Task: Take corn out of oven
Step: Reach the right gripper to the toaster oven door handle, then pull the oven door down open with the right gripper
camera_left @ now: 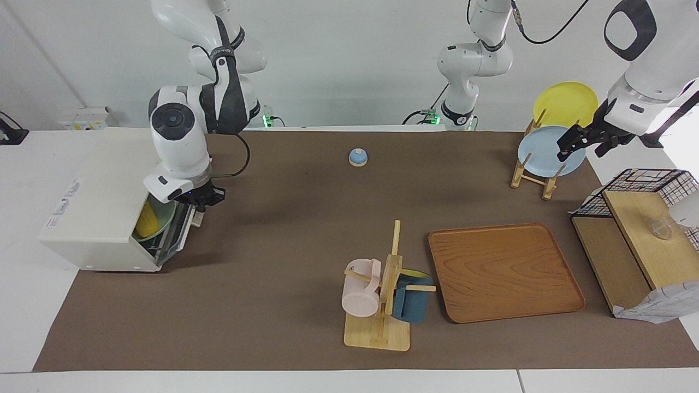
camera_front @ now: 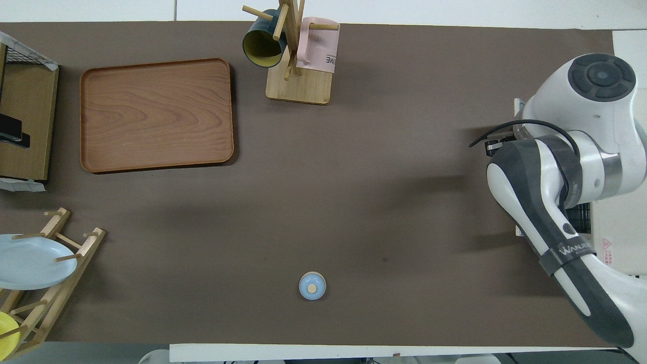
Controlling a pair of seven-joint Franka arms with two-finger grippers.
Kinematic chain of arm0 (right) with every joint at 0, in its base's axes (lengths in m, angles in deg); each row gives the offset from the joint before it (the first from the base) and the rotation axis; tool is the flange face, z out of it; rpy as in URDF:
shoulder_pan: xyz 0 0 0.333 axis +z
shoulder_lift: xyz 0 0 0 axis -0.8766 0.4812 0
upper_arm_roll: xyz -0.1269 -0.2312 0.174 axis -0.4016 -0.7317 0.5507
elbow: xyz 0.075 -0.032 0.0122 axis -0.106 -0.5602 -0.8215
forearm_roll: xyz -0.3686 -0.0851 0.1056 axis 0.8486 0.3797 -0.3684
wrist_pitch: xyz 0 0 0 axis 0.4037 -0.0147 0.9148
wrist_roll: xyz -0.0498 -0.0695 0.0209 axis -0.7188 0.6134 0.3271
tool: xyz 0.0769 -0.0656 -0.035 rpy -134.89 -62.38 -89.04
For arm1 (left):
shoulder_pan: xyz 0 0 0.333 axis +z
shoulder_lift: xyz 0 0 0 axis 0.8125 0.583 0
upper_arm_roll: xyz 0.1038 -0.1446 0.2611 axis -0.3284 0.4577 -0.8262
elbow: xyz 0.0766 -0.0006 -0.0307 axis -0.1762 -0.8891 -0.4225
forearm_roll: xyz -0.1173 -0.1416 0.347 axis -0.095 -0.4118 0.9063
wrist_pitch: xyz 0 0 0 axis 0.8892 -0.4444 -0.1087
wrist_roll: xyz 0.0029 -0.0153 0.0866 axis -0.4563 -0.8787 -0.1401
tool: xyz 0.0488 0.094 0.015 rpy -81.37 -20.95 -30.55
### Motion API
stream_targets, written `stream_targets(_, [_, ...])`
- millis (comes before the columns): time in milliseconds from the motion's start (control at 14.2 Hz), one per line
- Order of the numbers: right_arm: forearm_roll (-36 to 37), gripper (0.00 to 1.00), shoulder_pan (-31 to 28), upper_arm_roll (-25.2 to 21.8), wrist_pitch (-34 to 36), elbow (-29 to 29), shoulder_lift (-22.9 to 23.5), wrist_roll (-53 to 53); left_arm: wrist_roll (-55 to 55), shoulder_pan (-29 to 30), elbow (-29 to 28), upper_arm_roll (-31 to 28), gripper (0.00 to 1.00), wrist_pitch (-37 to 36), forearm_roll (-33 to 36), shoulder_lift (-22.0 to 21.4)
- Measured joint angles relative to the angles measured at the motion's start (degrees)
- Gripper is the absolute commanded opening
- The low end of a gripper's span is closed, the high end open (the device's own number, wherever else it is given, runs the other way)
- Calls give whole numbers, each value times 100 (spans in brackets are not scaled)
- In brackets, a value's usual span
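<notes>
facing view: toaster oven (camera_left: 104,218), cream-white, at the right arm's end of the surface (camera_left: 284,229); door (camera_left: 176,240) swung partly down. inside the opening, the corn (camera_left: 146,219), yellow, lies on a pale green dish (camera_left: 158,226). right pincer (camera_left: 200,209) at the top edge of the oven door, fingers closed on the door handle. left pincer (camera_left: 570,143) waits in the air over the light blue plate (camera_left: 546,153) in the wooden plate rack, well apart from the oven; finger spacing cannot be told. small blue bell (camera_left: 357,157) sits nearer to the robots than the oven, toward mid-surface.

overhead view: right arm covers most of the oven (camera_front: 619,237); corn and right pincer hidden under it. wooden tray (camera_front: 156,115) lies toward the left arm's end, well apart from the oven. mug tree (camera_front: 295,55) stands between tray and oven, farther from the robots than the oven.
</notes>
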Motion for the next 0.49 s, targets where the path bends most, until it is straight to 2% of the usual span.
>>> stream_targets(282, [-180,0,129,8,-766,-136,581,-29,0,0,0,0,100,0,0,0])
stream_targets(494, [-238,0,141,9,-1003,-135,854,-92,0,0,0,0,100,0,0,0])
